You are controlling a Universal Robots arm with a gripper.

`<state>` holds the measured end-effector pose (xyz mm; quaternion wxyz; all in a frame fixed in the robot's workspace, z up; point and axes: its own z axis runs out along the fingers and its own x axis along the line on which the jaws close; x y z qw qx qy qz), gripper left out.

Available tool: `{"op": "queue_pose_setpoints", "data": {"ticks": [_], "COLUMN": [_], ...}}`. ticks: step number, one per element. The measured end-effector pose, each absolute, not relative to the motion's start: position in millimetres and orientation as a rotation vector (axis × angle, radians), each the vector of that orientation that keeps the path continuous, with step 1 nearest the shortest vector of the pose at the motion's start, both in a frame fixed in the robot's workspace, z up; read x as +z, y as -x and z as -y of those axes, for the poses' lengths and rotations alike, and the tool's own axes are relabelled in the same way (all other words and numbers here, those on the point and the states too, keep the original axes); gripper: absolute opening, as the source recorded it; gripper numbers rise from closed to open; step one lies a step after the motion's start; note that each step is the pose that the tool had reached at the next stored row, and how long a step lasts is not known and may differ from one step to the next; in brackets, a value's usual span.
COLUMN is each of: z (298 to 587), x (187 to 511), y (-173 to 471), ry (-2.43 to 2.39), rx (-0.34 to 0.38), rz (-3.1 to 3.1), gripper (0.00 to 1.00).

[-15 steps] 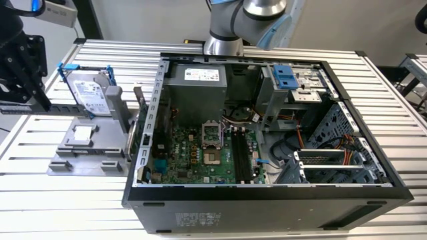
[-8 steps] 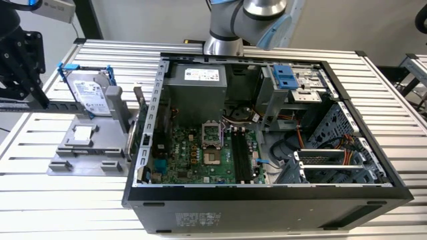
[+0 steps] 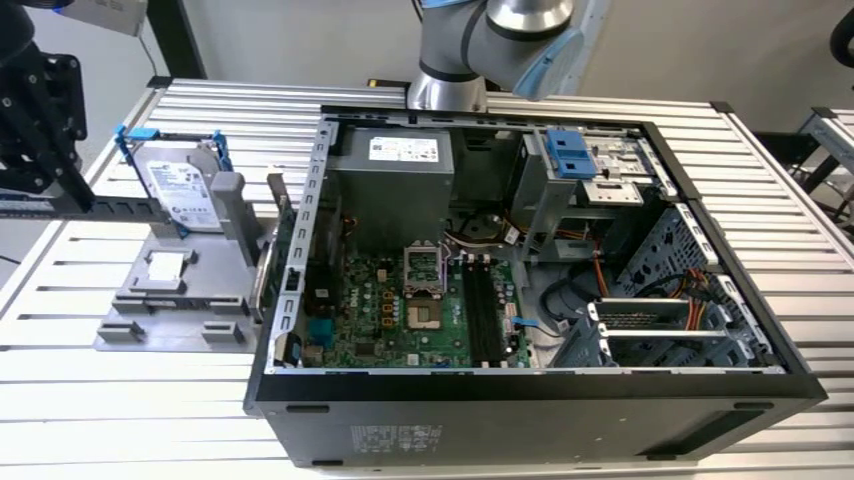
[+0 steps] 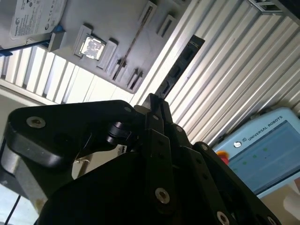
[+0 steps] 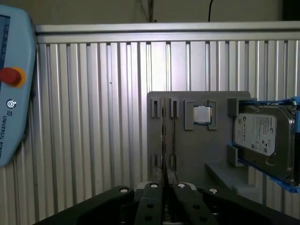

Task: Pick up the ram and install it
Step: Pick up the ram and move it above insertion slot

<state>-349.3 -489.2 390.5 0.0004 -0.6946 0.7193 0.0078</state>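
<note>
Ram (image 4: 180, 65): long, thin, flat dark board with a row of black chips along one face, seen in the second wrist view. It is clamped near its middle between the closed fingers of the gripper (image 4: 154, 101); the two ends stick straight out on either side of the fingers, free in the air above the ribbed metal table (image 4: 234, 70).

First wrist view: ram (image 5: 163, 164) seen edge-on, a narrow line rising from between the fingers.

Exterior view: ram (image 3: 127, 208) lies roughly level, a dark strip pointing toward the exterior view's right. It is outside the open computer case (image 3: 534, 385), well to the exterior view's left of it.
</note>
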Motion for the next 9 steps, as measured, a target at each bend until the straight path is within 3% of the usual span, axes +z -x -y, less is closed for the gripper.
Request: {"op": "queue_pose_setpoints", "data": {"ticks": [9], "z": [489.2], "x": [390.4], "y": [310.8], "ry": [2.186], "rx": [0.034], "rz": [-2.264], "gripper": [0.0]}}
